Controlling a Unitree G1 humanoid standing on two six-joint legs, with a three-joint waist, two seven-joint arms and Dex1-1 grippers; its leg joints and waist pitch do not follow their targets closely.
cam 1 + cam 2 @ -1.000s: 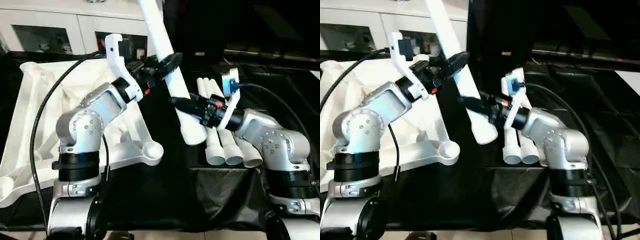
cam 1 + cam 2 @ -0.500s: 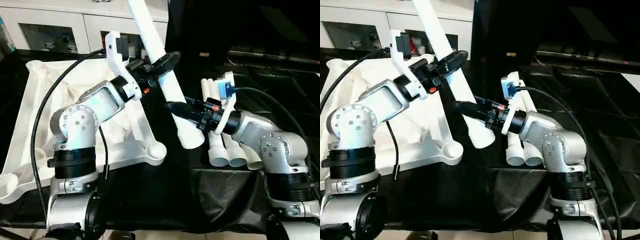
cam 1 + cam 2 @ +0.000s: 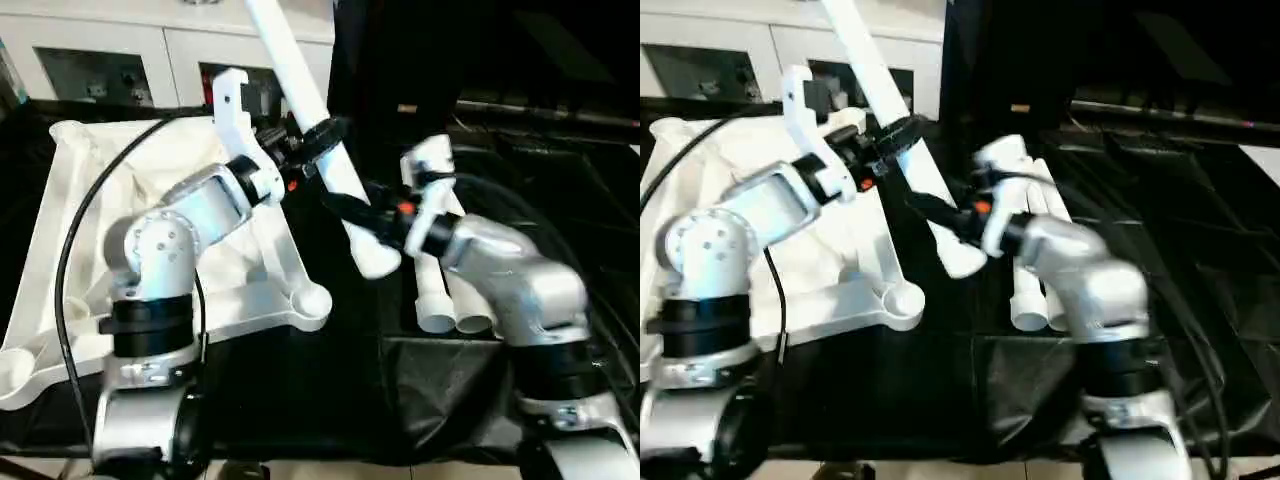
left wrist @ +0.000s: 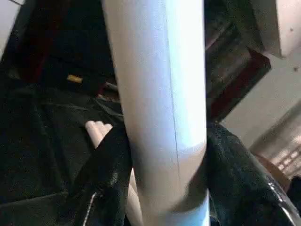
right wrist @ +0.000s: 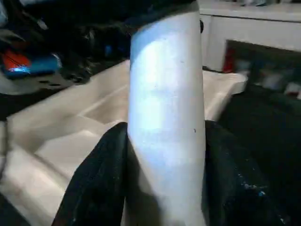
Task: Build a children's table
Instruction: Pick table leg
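A long white table leg (image 3: 330, 170) slants up from just above the black cloth toward the cabinet. My left gripper (image 3: 322, 130) is shut around its middle; in the left wrist view the leg (image 4: 160, 94) fills the gap between the black fingers (image 4: 106, 179). My right gripper (image 3: 352, 208) is shut on the leg lower down, near its wide end (image 3: 376, 262); the right wrist view shows that leg (image 5: 164, 117) between its fingers (image 5: 101, 179). The white tabletop (image 3: 100, 200) lies upside down at the left, and its near corner socket (image 3: 312, 300) sits just left of the leg's lower end.
Spare white legs (image 3: 440, 300) lie side by side on the black cloth (image 3: 300, 390) under my right forearm. A white glass-door cabinet (image 3: 120, 60) stands behind the tabletop. A black cable (image 3: 75, 250) loops over the tabletop beside my left arm.
The left gripper's fingers have closed in on the leg. The right wrist has turned and shifted left, and the leg's lower end has moved slightly left with it.
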